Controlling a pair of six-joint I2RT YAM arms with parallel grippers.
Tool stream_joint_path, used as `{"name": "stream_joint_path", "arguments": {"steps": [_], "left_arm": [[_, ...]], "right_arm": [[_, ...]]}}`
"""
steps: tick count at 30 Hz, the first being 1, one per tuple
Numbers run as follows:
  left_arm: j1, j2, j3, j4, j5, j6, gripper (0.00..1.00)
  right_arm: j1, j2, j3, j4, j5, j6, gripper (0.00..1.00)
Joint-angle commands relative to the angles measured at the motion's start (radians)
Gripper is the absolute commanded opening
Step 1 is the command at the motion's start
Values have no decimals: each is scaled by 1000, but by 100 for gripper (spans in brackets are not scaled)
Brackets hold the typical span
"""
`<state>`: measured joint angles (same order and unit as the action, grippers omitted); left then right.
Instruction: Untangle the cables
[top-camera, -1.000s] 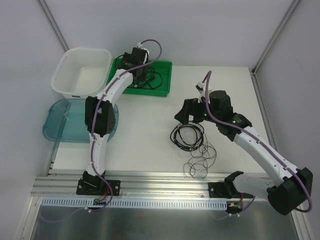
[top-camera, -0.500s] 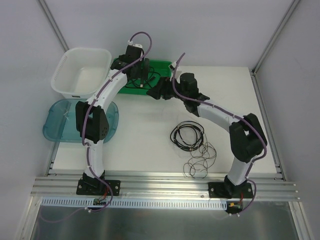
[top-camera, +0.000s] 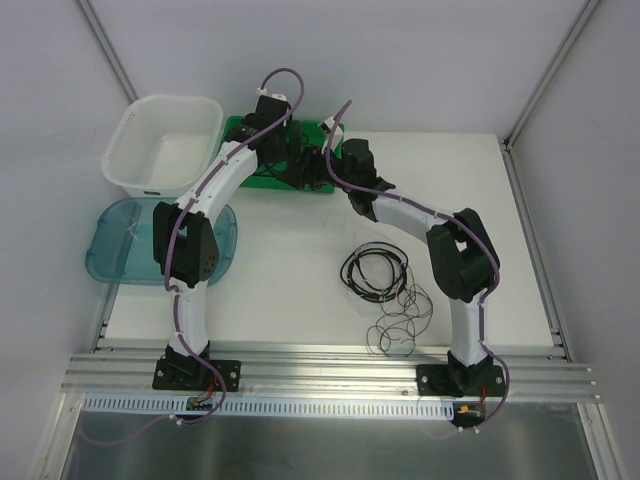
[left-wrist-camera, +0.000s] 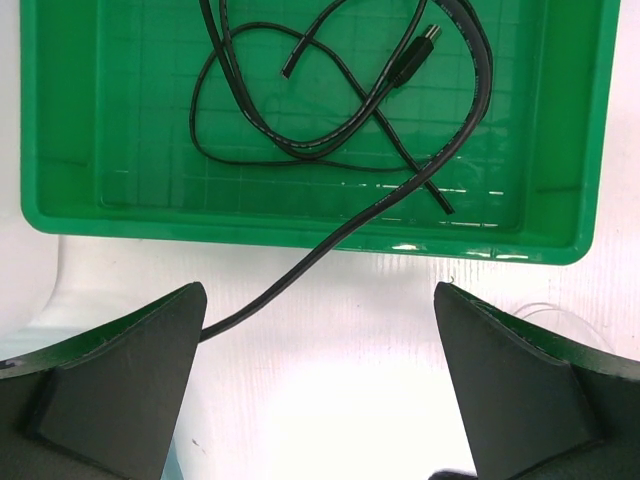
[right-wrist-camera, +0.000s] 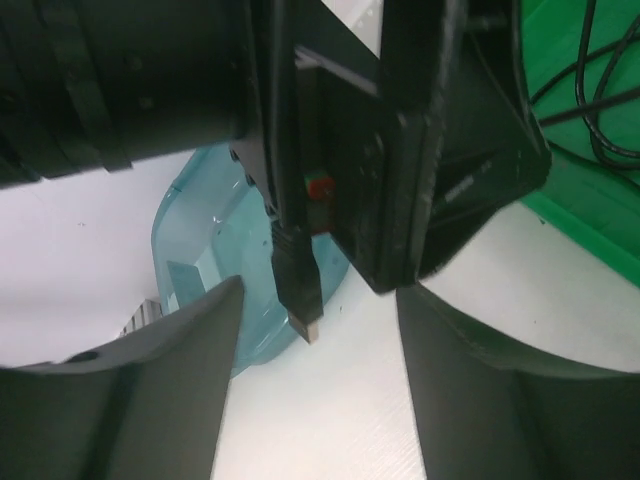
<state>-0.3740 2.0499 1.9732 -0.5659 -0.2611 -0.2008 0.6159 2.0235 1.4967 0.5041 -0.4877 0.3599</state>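
Observation:
A black cable (left-wrist-camera: 330, 140) lies looped in the green tray (left-wrist-camera: 60, 120). One strand runs over the tray's near rim to my left finger (left-wrist-camera: 120, 370). My left gripper (left-wrist-camera: 318, 290) is open above the table just in front of the tray (top-camera: 232, 128). In the right wrist view a black USB plug (right-wrist-camera: 300, 290) hangs beside my left gripper's body, between the fingers of my right gripper (right-wrist-camera: 318, 295), which is open and not touching it. Both grippers meet at the tray, left (top-camera: 283, 150) and right (top-camera: 308, 170). A black coiled cable (top-camera: 375, 272) and a hair-thin wire (top-camera: 400, 325) lie on the table.
A white basket (top-camera: 165, 140) stands at the back left. A translucent blue container (top-camera: 120, 240) lies in front of it and also shows in the right wrist view (right-wrist-camera: 200, 240). The two arms are close together at the tray's front edge.
My right arm has swung from above the black coil to the back left, up to the green tray and my left gripper. My left arm has shifted slightly at the tray.

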Motion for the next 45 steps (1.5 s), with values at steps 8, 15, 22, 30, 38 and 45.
{"name": "stream_joint_path", "arguments": {"steps": [8,15,22,30,38,45], "left_arm": [[-9,-22,-40,-2,-20,29,99],[0,-42,-109,0,20,254,99],[12,-80,-198,8,98,411,99],[70,-145,-275,37,299,442,99],[116,-230,-352,64,646,531,99],[122,-281,-359,78,848,555,99]], "right_arm": [[5,-6,63,57,-34,-9,16],[-41,-57,33,-15,-11,-42,1],[-74,-69,68,-125,-9,-84,1],[-133,-91,56,-220,-20,-131,1],[-153,-56,112,-294,-49,-176,1],[-154,-2,168,-297,41,-180,1]]}}
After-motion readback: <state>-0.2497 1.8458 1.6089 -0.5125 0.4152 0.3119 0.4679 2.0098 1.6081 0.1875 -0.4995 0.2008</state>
